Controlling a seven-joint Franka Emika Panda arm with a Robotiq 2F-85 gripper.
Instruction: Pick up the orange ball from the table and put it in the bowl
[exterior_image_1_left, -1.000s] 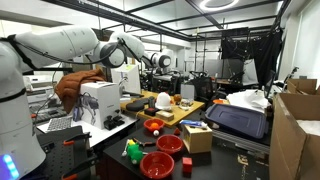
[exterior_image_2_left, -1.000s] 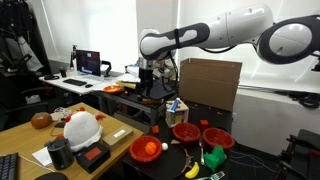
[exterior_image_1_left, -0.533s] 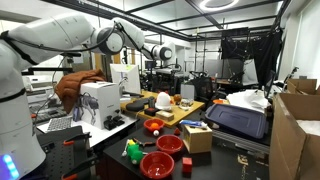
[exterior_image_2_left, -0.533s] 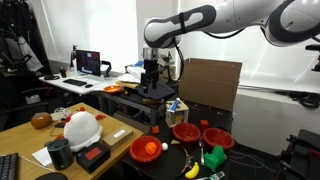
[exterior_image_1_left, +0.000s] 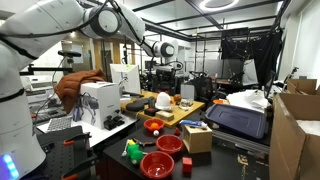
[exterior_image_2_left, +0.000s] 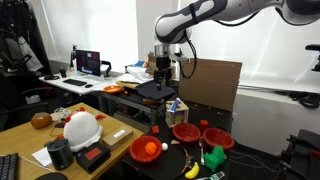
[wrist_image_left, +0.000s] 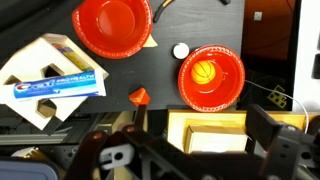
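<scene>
The orange ball (wrist_image_left: 203, 72) lies inside a wide red bowl (wrist_image_left: 232, 92), which also shows in both exterior views (exterior_image_2_left: 135, 152) (exterior_image_1_left: 146, 122). An empty deep red bowl (wrist_image_left: 110, 25) stands beside it, and it also shows in an exterior view (exterior_image_2_left: 186, 131). My gripper (wrist_image_left: 190, 140) is open and empty. It hangs high over the far end of the dark table (exterior_image_2_left: 245, 165), well away from the ball and apart from it, as both exterior views show (exterior_image_1_left: 163, 70) (exterior_image_2_left: 161, 72). A light box sits right under the jaws in the wrist view.
A small white ball (wrist_image_left: 180, 50) lies between the two bowls. A third red bowl (exterior_image_2_left: 218, 136) stands nearby. A box with a toothpaste carton (wrist_image_left: 60, 85) and a small orange cone (wrist_image_left: 139, 96) are close. A white-and-orange domed object (exterior_image_2_left: 80, 127) sits on a wooden board.
The arm has swung up and over, carrying my gripper sideways along the far end of the table. The jaws stay open. The ball and bowls have not moved.
</scene>
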